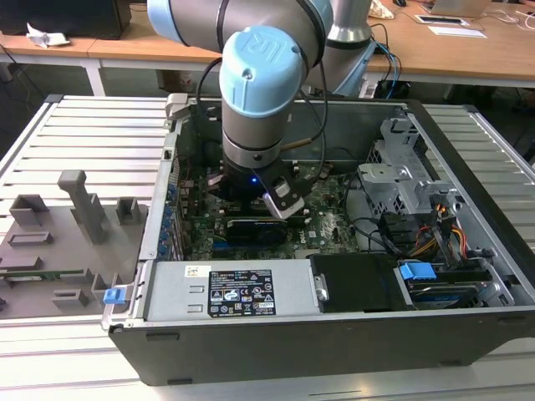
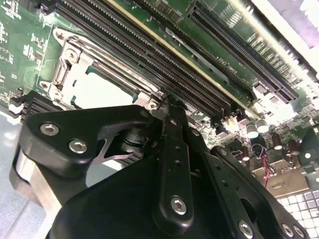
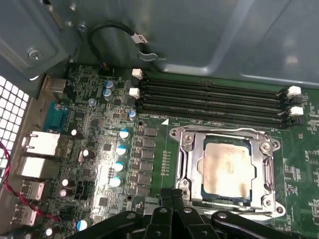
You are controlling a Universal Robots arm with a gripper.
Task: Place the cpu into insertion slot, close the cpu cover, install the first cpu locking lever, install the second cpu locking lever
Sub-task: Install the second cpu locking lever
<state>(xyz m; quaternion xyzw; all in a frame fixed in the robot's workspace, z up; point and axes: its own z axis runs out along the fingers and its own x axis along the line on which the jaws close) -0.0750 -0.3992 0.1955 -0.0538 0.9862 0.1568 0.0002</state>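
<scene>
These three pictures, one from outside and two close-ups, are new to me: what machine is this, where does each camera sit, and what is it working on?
It is a robot arm reaching down into an open computer case. The exterior view looks on from off the arm; both wrist views come from cameras riding near the claw, whose black linkage is in their foreground. Below it lies the green motherboard. The cpu, a silvery square chip, already sits in the insertion slot, with the cpu cover, a metal frame, down around it. Long black memory slots run beside the socket. The claw seems to hold nothing and hovers near the socket's edge. On the exterior view's left, grey fixtures stand on the table.
</scene>
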